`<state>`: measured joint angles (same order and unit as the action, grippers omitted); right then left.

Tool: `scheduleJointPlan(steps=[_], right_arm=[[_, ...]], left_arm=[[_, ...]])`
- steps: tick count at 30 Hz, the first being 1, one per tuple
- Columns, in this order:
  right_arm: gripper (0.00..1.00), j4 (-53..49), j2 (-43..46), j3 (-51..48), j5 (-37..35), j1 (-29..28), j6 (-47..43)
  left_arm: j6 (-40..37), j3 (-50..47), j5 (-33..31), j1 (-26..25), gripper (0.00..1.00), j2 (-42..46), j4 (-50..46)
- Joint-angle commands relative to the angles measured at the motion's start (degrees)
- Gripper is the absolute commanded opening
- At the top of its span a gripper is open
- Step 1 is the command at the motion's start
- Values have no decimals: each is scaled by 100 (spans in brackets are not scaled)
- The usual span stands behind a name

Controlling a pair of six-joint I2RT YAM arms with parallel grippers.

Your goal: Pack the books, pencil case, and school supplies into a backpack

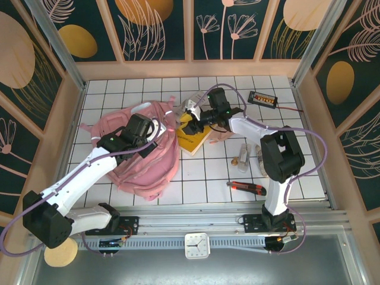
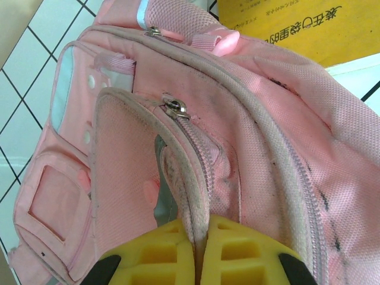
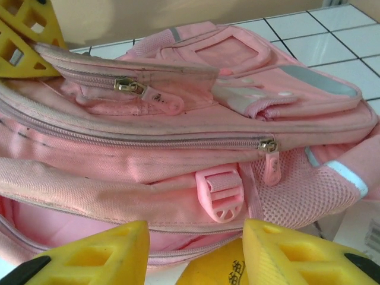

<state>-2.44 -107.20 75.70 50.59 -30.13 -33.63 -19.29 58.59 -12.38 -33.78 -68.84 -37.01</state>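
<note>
The pink backpack (image 1: 148, 163) lies left of centre, its side toward the yellow book (image 1: 194, 139). My left gripper (image 1: 155, 132) is shut on the grey-trimmed rim of the backpack's opened zipper flap (image 2: 196, 196), and its pads (image 2: 237, 249) pinch that rim. My right gripper (image 3: 196, 237) is open, level with the backpack's side edge (image 3: 178, 148) and a pink buckle (image 3: 221, 193). The yellow book (image 3: 222, 267) shows low between its fingers. A pale-pink pouch (image 1: 222, 138) peeks from under the right arm. Small clear and silvery pieces (image 1: 244, 155) lie right of the book.
A black wired box with orange buttons (image 1: 263, 98) sits at the back right. A red and black tool (image 1: 246, 187) lies near the front right. A white printed sheet (image 3: 359, 228) shows beside the backpack's mesh pocket. Wooden walls enclose the tiled table (image 1: 297, 178).
</note>
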Motion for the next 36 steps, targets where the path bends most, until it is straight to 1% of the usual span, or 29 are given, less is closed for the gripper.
scheduleJointPlan(steps=[1,5,9,11,15,16,18,19,20,21,22,23,24,26,28,30,31,32,34,36], right_arm=[[47,537,297,-269,-18,-10,719],[48,764,333,-383,-191,-2,1316],[49,1007,359,-424,-297,38,1907],[49,1204,417,-500,-454,58,2201],[52,1588,518,-571,-652,104,3276],[53,1654,560,-599,-700,96,3489],[54,1703,646,-648,-785,95,3908],[55,1655,685,-649,-871,82,4155],[56,1584,714,-640,-927,78,4384],[57,1479,728,-623,-945,62,4691],[58,1353,742,-603,-956,45,4973],[59,1212,743,-580,-978,19,5200],[60,994,730,-527,-960,-21,5427],[60,479,646,-397,-911,-89,5721],[61,-362,409,-103,-769,-282,5882],[62,-1059,152,137,-584,-460,5916],[62,-1359,31,235,-527,-566,5891],[62,-1510,-51,249,-477,-672,5896],[64,-1537,-199,178,-323,-834,6061],[65,-1525,-365,87,-247,-934,6309]], left_arm=[[-209,84,11,16,0,13,500],[-361,57,115,21,0,-78,418],[-332,22,200,23,0,-138,389],[-252,12,131,21,0,-176,430],[8,106,53,21,1,-407,361],[95,139,84,21,7,-430,369],[430,209,124,21,37,-412,440],[729,243,69,23,54,-390,488],[1007,273,35,23,67,-357,501],[1423,310,60,21,77,-327,482],[1772,325,107,25,83,-270,438],[2110,320,111,21,94,-224,407],[2514,320,83,21,99,-162,330],[3231,322,-60,21,99,-58,135],[4118,408,-510,21,99,-41,-295],[4892,532,-662,28,99,-97,-754],[5397,616,-650,61,99,-173,-1059],[5802,664,-501,102,99,-246,-1313],[6486,627,-158,224,99,-363,-1737],[6877,464,231,396,99,-340,-1856]])
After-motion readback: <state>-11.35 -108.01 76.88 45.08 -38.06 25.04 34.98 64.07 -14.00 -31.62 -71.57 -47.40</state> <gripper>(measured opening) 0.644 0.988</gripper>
